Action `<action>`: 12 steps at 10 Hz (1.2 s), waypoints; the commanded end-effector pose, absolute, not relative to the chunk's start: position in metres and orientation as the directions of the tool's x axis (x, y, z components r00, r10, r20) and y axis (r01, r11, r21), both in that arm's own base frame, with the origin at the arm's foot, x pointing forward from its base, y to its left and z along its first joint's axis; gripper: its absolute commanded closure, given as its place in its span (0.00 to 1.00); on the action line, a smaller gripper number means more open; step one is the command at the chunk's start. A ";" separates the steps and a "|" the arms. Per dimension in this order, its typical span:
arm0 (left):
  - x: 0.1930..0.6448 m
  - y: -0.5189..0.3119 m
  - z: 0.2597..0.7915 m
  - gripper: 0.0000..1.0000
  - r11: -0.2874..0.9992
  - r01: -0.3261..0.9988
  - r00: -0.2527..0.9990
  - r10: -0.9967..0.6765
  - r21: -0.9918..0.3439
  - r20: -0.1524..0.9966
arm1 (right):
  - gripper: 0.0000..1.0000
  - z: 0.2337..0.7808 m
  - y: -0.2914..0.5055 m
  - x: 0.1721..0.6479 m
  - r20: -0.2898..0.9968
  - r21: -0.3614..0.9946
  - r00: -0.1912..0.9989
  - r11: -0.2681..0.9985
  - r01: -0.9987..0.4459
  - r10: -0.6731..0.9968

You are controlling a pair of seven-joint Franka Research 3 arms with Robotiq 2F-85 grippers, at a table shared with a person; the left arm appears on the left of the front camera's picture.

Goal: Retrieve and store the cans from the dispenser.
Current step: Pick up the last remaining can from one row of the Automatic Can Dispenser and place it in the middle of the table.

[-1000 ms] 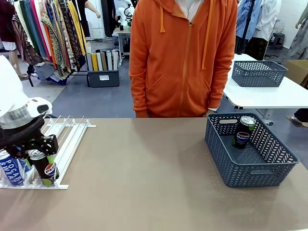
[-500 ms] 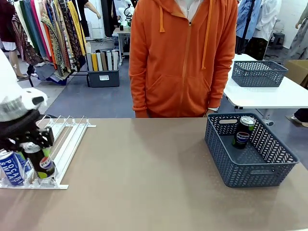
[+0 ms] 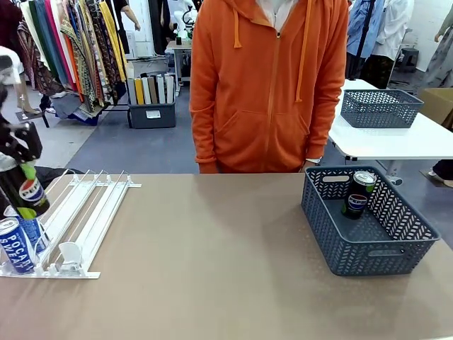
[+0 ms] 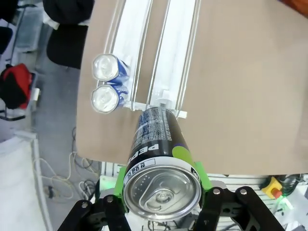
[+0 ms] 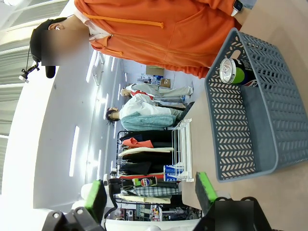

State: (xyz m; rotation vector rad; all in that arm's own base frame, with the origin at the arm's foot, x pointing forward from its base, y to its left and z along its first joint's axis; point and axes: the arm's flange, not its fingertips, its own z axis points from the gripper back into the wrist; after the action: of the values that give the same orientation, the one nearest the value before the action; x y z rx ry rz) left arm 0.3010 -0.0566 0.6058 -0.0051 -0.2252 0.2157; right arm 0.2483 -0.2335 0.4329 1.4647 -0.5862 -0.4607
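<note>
Partly cut off at the picture's left edge, left claw (image 3: 18, 150) clamped the black can (image 3: 31, 193), high above the rack (image 3: 95, 205); right claw (image 5: 150, 193) stood wide, holding nothing.

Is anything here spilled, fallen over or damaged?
Nothing stands out. The left gripper holds a black can above the dispenser, two blue cans stand in its lanes, and a third can stands upright in the grey basket. No spill shows.
</note>
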 end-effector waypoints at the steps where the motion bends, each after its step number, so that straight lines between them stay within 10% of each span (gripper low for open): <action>1: 0.300 -0.060 0.608 1.00 0.966 -0.252 0.941 0.257 -0.050 0.222 | 0.00 0.437 -0.235 0.250 0.093 0.996 0.774 0.052 -0.078 -0.626; 6: 0.297 -0.058 0.608 1.00 0.974 -0.223 0.951 0.227 -0.044 0.210 | 0.00 0.437 -0.235 0.250 0.093 0.996 0.774 0.052 -0.078 -0.626; 12: 0.423 -0.277 0.586 1.00 0.982 0.155 0.983 -0.142 -0.112 0.119 | 0.00 0.437 -0.235 0.250 0.093 0.996 0.774 0.052 -0.078 -0.626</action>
State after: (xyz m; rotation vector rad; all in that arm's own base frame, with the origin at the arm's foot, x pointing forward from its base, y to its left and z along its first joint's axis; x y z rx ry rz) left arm 0.3953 -0.2462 0.5760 -0.1245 -0.1375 -0.0986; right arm 0.2484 -0.2334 0.4331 1.4645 -0.5864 -0.4602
